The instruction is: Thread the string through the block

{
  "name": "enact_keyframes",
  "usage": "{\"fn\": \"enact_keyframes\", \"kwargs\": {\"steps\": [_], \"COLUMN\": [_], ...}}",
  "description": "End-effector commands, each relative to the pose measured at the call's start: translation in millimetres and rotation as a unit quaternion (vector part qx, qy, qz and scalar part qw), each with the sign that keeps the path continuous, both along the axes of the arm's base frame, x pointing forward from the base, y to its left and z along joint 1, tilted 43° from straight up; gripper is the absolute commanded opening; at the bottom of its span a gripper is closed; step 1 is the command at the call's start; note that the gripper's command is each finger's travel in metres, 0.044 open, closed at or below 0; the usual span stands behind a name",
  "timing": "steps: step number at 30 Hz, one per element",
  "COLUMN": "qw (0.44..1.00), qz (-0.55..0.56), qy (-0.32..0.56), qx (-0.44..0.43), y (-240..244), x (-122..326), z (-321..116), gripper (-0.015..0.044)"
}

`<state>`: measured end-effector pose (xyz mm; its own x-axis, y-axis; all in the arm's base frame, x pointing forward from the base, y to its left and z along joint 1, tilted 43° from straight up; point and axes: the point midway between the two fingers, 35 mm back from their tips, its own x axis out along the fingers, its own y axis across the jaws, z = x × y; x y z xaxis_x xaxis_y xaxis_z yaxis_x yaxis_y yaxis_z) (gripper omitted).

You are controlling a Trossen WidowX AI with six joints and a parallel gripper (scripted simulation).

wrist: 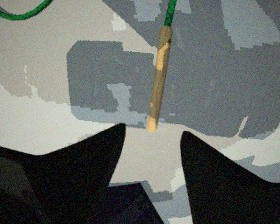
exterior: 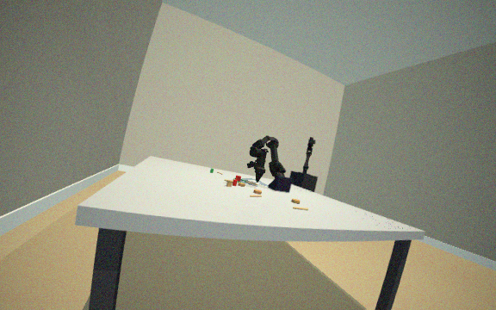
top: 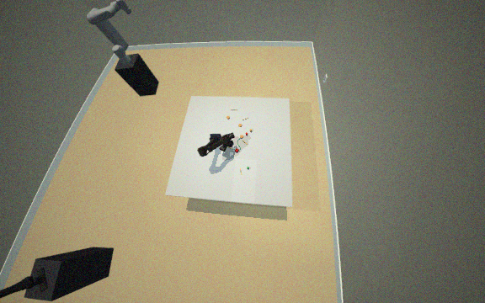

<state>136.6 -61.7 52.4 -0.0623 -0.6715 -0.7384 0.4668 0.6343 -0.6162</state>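
The claw stands apart, the stick at 12 o'clock between fingertips. Step: grasp or release, unclear; next, steady the wrist.

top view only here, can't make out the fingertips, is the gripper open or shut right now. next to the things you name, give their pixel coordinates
Observer: Partly open; the wrist view shows a gap between the gripper's (top: 224,149) (exterior: 257,181) (wrist: 155,131) two fingertips.
Operator: anything held in it
Observer: No. In the wrist view a thin stick (wrist: 160,80) reaches up to the gap with its near end, with no finger touching it.
Operator: is that the stick with the string on it
Observer: Yes, the wrist view shows the green string (top: 238,144) (exterior: 241,180) (wrist: 170,14) joined to its far end.
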Motion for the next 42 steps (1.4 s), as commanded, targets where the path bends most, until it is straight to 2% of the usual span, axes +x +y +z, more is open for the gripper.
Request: {"fn": "enact_keyframes", "kwargs": {"steps": [1, 4, 8, 14, 17, 42], "qw": [1.000, 1.000, 1.000, 1.000, 1.000, 1.000], "qz": [0.003, 0.002, 0.002, 0.006, 0.005, 0.008], "qy": [-0.006, -0.005, -0.005, -0.011, -0.012, -0.016], "qx": [0.005, 0.001, 0.001, 0.003, 0.004, 0.004], "y": [26, 44, 45, 41, 52, 55], "x": [7, 4, 4, 5, 6, 6], "z": [25, 46, 48, 44, 56, 60], "gripper": [0.0210, 0.0210, 0.0210, 0.0368, 0.0440, 0.0440]}}
